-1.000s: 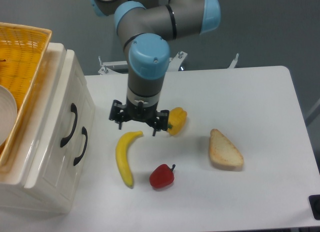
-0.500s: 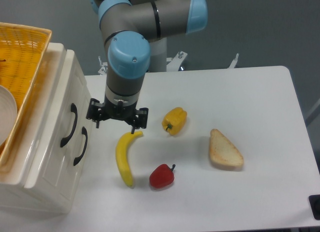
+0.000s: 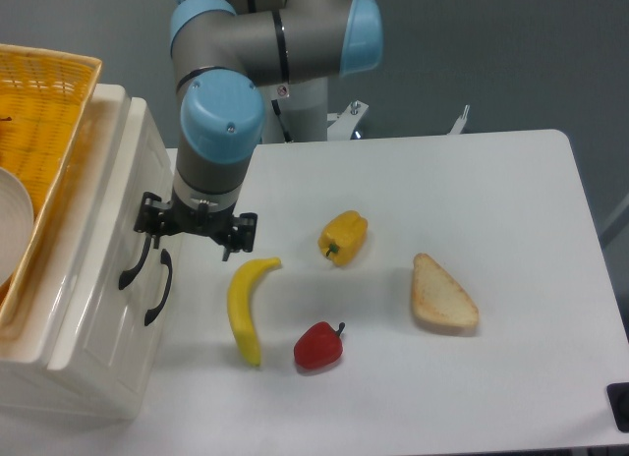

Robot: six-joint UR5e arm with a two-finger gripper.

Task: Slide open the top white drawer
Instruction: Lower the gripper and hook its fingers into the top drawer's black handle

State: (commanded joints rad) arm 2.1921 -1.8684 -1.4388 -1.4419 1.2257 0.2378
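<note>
Glossy white top drawer (image 3: 98,240), rigid, likely slick; curved black handle (image 3: 135,257) should be hooked. Black two-finger gripper (image 3: 195,238) spread open.

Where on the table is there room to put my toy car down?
The big bare patch is the table's far right side, behind the bread slice. Another runs along the front edge, below the red pepper. It is crowded on the left, where the hand hangs by the drawer handles above the banana, near the yellow pepper.
</note>
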